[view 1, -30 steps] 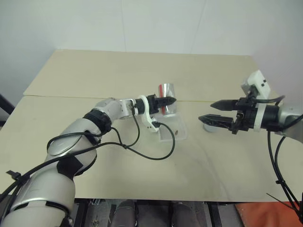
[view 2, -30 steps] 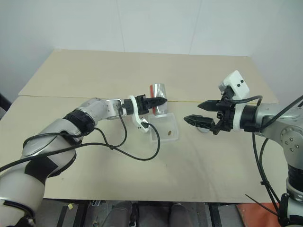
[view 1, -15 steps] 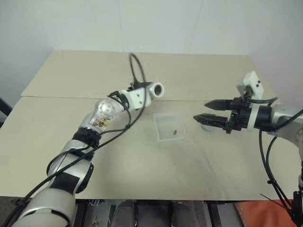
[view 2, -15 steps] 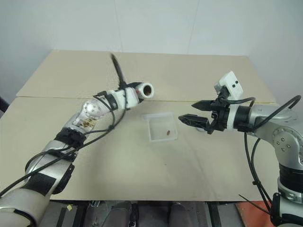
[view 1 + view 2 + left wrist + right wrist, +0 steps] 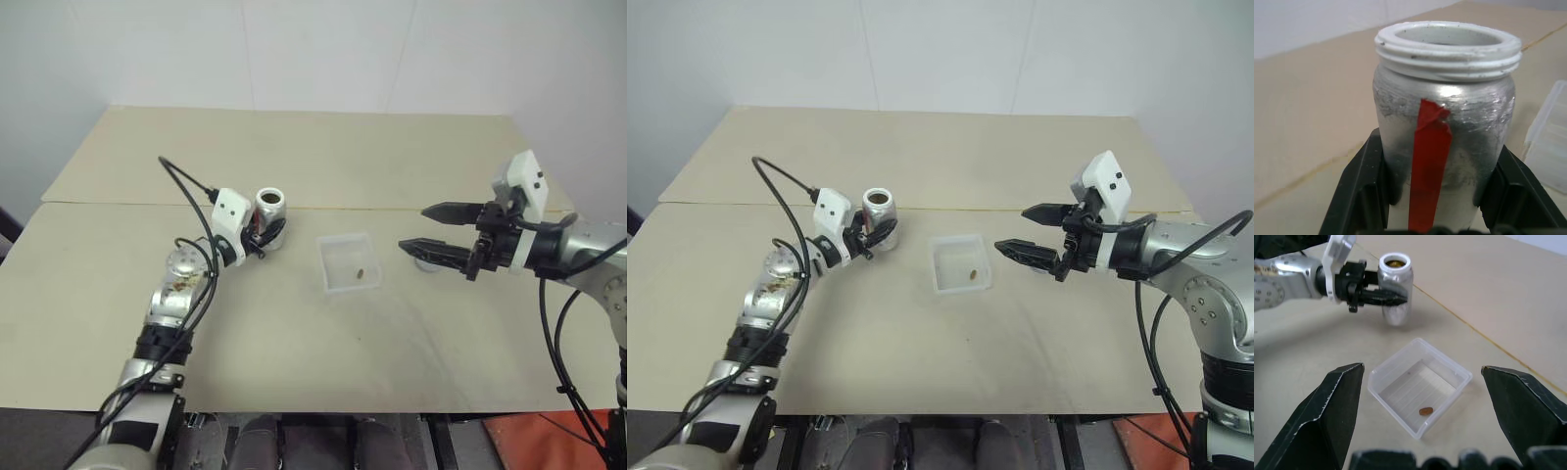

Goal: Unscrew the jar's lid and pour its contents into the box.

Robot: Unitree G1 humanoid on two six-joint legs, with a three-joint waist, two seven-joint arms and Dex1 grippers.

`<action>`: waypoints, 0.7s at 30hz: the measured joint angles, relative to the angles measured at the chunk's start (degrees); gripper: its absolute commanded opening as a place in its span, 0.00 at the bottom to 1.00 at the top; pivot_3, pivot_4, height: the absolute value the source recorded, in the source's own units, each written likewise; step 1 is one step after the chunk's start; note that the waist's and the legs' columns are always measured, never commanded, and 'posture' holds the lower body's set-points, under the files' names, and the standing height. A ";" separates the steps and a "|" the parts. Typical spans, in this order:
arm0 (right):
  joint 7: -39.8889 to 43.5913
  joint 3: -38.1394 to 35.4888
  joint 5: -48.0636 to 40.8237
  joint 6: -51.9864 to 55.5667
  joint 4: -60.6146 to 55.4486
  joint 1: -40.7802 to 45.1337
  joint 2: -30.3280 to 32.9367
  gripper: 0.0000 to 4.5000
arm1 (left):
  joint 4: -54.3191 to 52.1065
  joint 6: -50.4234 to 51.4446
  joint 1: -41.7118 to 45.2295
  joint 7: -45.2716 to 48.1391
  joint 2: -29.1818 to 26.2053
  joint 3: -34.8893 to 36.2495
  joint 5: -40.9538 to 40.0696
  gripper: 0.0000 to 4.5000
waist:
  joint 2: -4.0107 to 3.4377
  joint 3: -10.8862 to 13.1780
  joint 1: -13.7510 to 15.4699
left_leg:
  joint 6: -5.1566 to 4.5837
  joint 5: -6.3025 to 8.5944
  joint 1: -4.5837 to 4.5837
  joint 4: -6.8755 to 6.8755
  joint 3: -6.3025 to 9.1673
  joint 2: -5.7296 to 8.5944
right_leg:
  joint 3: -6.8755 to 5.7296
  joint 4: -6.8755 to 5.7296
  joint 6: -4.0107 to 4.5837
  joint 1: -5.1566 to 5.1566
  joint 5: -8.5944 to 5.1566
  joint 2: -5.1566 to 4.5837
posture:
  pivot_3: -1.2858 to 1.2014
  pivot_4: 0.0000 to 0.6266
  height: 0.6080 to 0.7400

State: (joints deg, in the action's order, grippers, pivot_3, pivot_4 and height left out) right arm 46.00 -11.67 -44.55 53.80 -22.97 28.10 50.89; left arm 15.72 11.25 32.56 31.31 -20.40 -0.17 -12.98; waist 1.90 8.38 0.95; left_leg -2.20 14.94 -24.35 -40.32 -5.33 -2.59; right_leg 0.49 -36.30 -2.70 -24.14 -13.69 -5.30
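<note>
— Where is the jar point(image 5: 1444, 137)?
— Upright on the tabletop point(image 5: 294, 323), open-mouthed, with its red label stripe point(image 5: 1429, 166) running down the side. The left gripper point(image 5: 263, 235) has its jaws clamped on the jar's body, one black finger point(image 5: 1359, 191) on each side.

— And the box point(image 5: 1420, 394)?
— It lies flat on the tabletop to the right of the jar, near it but not touching. One small brown bit point(image 5: 1425, 411) lies on its floor, close to the wall facing the right arm.

— What about the lid point(image 5: 428, 262)?
— A small grey round thing lies on the tabletop right of the box, partly hidden behind the right gripper's lower finger; I cannot make out any mark on it.

— The right gripper point(image 5: 1021, 231)?
— It hangs above the tabletop just right of the box, pointing toward it, jaws spread wide with nothing between them.

— Anything else?
— A black cable point(image 5: 181, 181) loops up from the left wrist.
</note>
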 measured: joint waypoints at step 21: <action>-0.96 -0.01 0.21 -0.72 -0.99 -0.60 -0.72 1.00 | -1.17 -2.52 -6.38 -5.49 4.25 1.68 1.91 0.99 | 0.00 0.00 -0.16 | -0.02 0.01 0.04 0.06 0.00 0.00 | 0.03 0.03 0.01 -0.01 0.00 0.00 | 0.52 0.24 1.00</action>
State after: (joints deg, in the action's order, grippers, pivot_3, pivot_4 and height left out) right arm 45.04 -11.68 -44.34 53.09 -23.96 27.50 50.17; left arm 14.55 8.73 26.18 25.82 -16.15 1.51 -11.07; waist 1.90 8.38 0.80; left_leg -2.21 14.95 -24.31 -40.26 -5.33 -2.60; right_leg 0.52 -36.26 -2.70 -24.14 -13.69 -5.30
